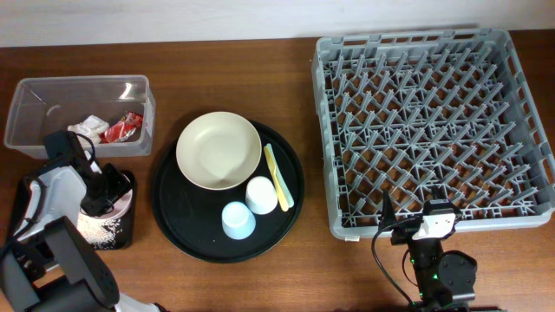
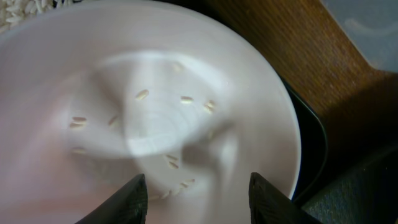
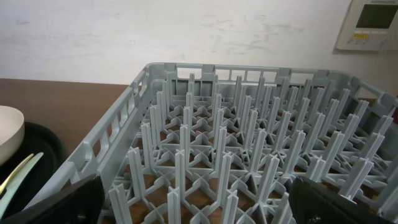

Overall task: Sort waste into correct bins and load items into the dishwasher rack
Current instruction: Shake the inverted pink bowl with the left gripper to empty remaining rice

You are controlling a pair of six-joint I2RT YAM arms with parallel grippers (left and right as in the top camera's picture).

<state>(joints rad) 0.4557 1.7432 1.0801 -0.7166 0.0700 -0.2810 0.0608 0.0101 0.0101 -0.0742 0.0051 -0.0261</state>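
The waste sorting looks close to finished. The crumpled white tissue [image 1: 87, 127] and the red wrapper [image 1: 122, 128] lie in the clear plastic box [image 1: 43, 108] at the far left. A heap of rice grains [image 1: 97, 227] sits in the shallow black tray [image 1: 127, 230] just near of that box.

The small pink bowl [image 1: 123, 198] is over this tray at the left arm, and the wrist view shows only a few grains clinging inside it [image 2: 186, 93]. The left fingers [image 2: 134, 202] stand about half apart with their tips over the bowl's inside. I cannot tell whether they grip it.

Loading has not begun. The grey dishwasher rack [image 1: 416, 39] at the right holds nothing. The cream bowl [image 1: 218, 149], white cup [image 1: 262, 194], light blue cup [image 1: 238, 220] and yellow utensil [image 1: 277, 178] all sit on the round black tray [image 1: 182, 221] in the middle.

The right fingers [image 3: 56, 205] are spread wide and hold nothing, just off the rack's near wall.

Room is tight on the left, where box, black tray and arm crowd together beside the round tray's rim. Only a narrow strip of desk [image 1: 225, 69] separates the round tray from the rack's left wall. Anything carried across probably has to rise over that wall and the pegs.
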